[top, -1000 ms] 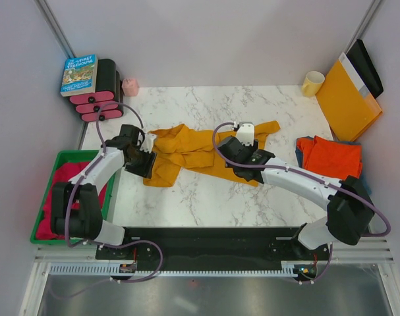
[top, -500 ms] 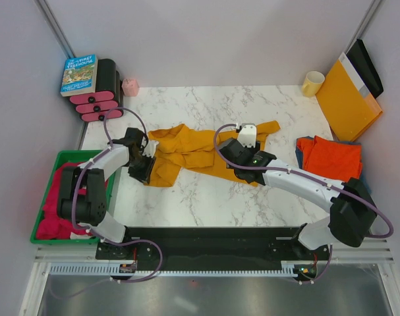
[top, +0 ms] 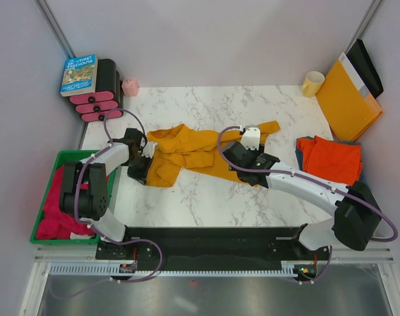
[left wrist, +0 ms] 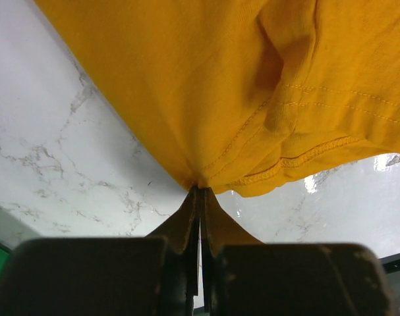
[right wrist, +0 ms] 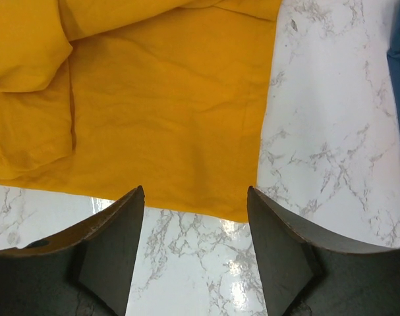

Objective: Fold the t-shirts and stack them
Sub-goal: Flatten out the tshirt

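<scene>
We see a crumpled mustard-yellow cloth t-shirt (top: 186, 153) spread across the middle of the white marble table (top: 200, 197). The left end effector (left wrist: 200, 192) is clenched on the shirt's left edge, a pinch of stitched hem held between its closed tips. The right end effector (right wrist: 193, 197) is released, its two dark fingers (right wrist: 114, 230) spread wide at the shirt's near hem, gripping nothing. At the right side of the table, a folded bright orange-red t-shirt (top: 331, 158) lies on top of a blue t-shirt (top: 300, 150).
</scene>
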`<state>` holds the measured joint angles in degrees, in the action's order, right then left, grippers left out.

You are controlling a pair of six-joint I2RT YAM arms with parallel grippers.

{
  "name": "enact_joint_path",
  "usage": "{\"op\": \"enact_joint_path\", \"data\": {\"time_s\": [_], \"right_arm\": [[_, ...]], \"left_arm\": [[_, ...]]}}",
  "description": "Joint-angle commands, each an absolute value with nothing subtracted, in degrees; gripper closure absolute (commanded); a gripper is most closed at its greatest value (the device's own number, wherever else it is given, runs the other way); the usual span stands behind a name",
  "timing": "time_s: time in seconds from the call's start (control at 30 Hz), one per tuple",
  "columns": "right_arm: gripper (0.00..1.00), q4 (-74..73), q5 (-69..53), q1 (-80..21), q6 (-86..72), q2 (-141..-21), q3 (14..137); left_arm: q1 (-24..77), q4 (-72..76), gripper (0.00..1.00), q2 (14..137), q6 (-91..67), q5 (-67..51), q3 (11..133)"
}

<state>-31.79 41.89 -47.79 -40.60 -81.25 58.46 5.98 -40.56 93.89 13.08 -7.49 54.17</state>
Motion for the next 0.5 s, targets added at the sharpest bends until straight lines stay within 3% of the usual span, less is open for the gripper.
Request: {"op": "enact_joint_path", "data": {"time_s": [0.0,0.17,0.27,0.3,0.33,0.4,0.47], "right_arm": [[0.28,-33.83,43.06,-47.99,-44.47,-76.91,55.38],[0.28,-34.01,41.49,-47.99,-48.34,-73.22,49.58],[0.28,-34.1,41.13,-47.99,-49.39,-72.51,48.34],[0.28,-34.01,41.05,-47.99,-49.48,-72.42,48.25],[0.28,-33.84,40.96,-48.08,-49.57,-72.42,48.34],[0.28,-33.75,40.87,-48.08,-49.66,-72.68,48.51],[0.28,-33.66,40.78,-48.25,-49.75,-72.95,48.95]], "left_arm": [[4.92,-39.82,0.98,92.73,14.68,-9.75,55.02],[4.57,-38.85,0.98,88.51,12.57,-10.11,55.11],[4.57,-39.02,0.79,87.36,12.74,-11.51,55.46],[4.57,-39.11,0.63,87.28,12.83,-11.43,55.55],[4.57,-39.2,0.57,87.62,12.83,-11.25,55.55],[4.57,-39.29,0.48,87.98,12.83,-11.08,55.55],[4.57,-39.29,0.45,88.77,12.83,-10.81,55.46]]}}
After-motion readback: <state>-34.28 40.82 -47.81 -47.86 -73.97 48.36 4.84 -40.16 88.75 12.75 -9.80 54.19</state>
